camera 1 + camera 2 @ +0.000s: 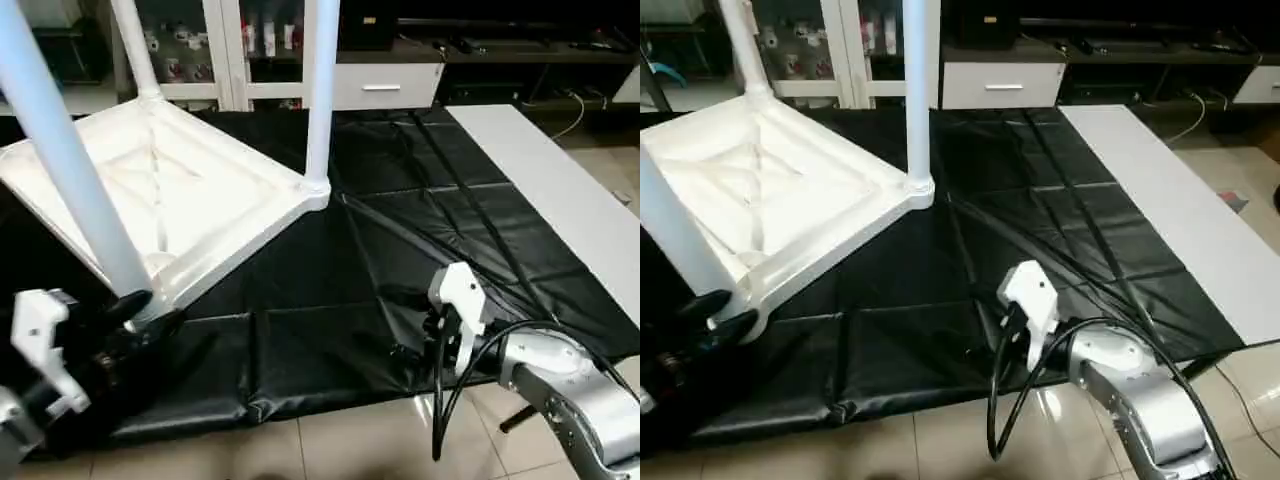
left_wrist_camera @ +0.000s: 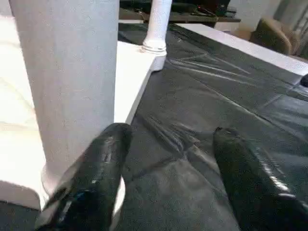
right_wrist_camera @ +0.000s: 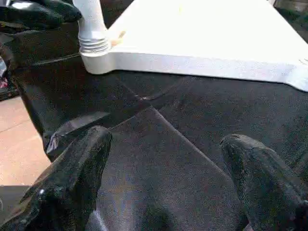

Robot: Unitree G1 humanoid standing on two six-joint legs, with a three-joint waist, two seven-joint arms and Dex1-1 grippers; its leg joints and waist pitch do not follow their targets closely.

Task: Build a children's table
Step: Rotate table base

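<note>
Left gripper (image 2: 168,178), fingers spread, is sitting beside the near leg (image 1: 70,170) at 8 o'clock; right gripper (image 3: 168,187) is hovering spread; the fourth leg likely comes next.

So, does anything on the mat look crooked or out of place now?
Nothing is damaged or spilled. The tabletop lies upside down on the wrinkled black mat, legs pointing up as assembly requires. The nearest leg appears to lean in the head view, though this may be perspective.

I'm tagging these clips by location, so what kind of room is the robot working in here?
Probably an indoor lab or demo room: work happens on a black mat laid over a table on a tiled floor, with glass-fronted cabinets and a white drawer unit behind.
</note>
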